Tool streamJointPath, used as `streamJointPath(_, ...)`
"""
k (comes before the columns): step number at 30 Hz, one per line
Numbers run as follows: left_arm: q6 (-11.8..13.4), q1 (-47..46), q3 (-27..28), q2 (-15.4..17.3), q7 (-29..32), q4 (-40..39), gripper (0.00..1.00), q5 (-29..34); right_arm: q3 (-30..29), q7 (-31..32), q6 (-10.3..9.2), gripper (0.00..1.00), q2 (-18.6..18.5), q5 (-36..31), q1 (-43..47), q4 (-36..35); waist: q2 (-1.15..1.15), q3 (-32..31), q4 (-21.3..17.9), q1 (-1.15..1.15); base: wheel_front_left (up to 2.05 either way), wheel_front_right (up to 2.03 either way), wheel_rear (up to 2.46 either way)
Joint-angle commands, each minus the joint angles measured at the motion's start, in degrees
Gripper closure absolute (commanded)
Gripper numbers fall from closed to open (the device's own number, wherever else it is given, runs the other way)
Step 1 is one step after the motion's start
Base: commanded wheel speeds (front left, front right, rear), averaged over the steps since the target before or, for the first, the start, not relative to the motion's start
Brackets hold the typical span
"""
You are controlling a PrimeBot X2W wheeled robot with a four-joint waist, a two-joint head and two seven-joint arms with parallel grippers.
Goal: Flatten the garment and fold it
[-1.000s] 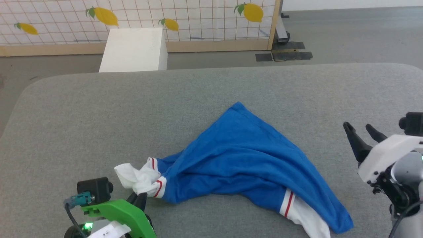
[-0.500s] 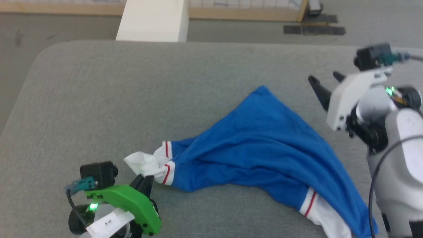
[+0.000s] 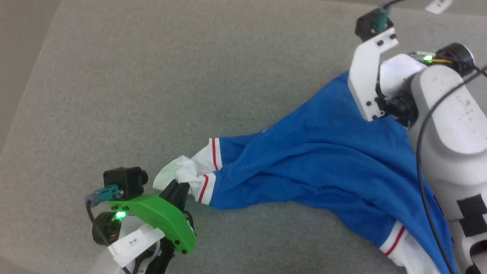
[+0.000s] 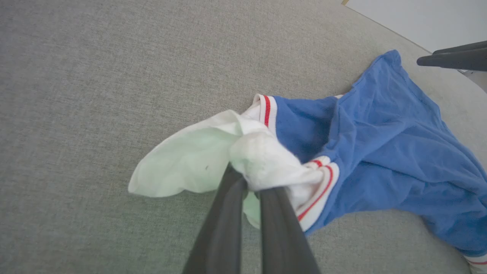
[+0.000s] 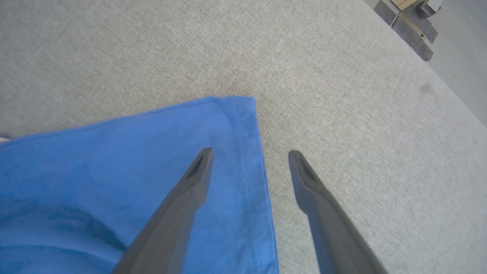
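The bright blue garment (image 3: 315, 152) lies crumpled on the grey surface (image 3: 152, 76), stretched from lower left to upper right; its print is hidden. My left gripper (image 3: 179, 190) is shut on a bunched white sleeve (image 4: 213, 152) beside red-and-white striped trim (image 4: 321, 179). A second white sleeve (image 3: 407, 255) lies at the lower right. My right gripper (image 5: 249, 154) stands open over the garment's far blue corner (image 5: 237, 110), one finger above the cloth and the other above bare surface beside the hem. In the head view its fingers are hidden behind the white bracket (image 3: 367, 76).
The grey padded surface (image 5: 342, 95) reaches well past the garment to the left and far side. Its rounded left edge (image 3: 23, 99) borders the floor. My right forearm (image 3: 452, 137) lies over the garment's right part. Dark floor plates (image 5: 409, 23) show beyond the surface.
The head camera has tilted down, so wall and white box left the picture. My right gripper has moved from the right side over the garment's far corner. The left gripper keeps its hold on the sleeve.
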Motion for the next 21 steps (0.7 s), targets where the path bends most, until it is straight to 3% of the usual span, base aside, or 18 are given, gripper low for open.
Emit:
streamJointPath(1, -0.56, -1.44, 0.08, -0.51, -0.50, 0.28, 1.00, -0.79, 0.98, 1.27, -0.08, 0.00, 0.06, -0.72, -1.73, 0.76, 0.00, 4.01, 2.53, -0.01, 0.00, 0.00, 0.00)
streamJointPath(13, -1.98, -3.53, -0.32, -1.62, -2.01, 2.71, 1.00, -1.10, 9.09, 11.03, -0.08, 0.00, 0.25, -0.04, -4.94, 5.58, 0.00, 7.94, 3.33, -0.01, 0.00, 0.00, 0.00)
streamJointPath(14, -1.99, -3.58, -0.30, -1.63, -2.05, 2.83, 1.00, -1.11, 9.02, 11.23, -0.08, 0.62, 0.25, 0.37, -4.98, 5.58, 0.00, 7.93, 3.30, -0.01, 0.00, 0.00, 0.00)
streamJointPath(15, -2.02, -3.64, -0.27, -1.62, -2.10, 2.97, 1.00, -1.14, 8.76, 11.30, -0.08, 1.00, 0.24, 0.83, -4.99, 5.51, 0.00, 7.82, 3.25, -0.01, 0.00, 0.00, 0.00)
streamJointPath(21, -1.76, -3.46, 0.13, -1.19, -2.19, 3.43, 1.00, -1.25, 5.84, 9.49, -0.08, 1.00, 0.10, 1.42, -4.88, 4.34, 0.00, 6.12, 2.37, -0.01, 0.00, 0.00, 0.00)
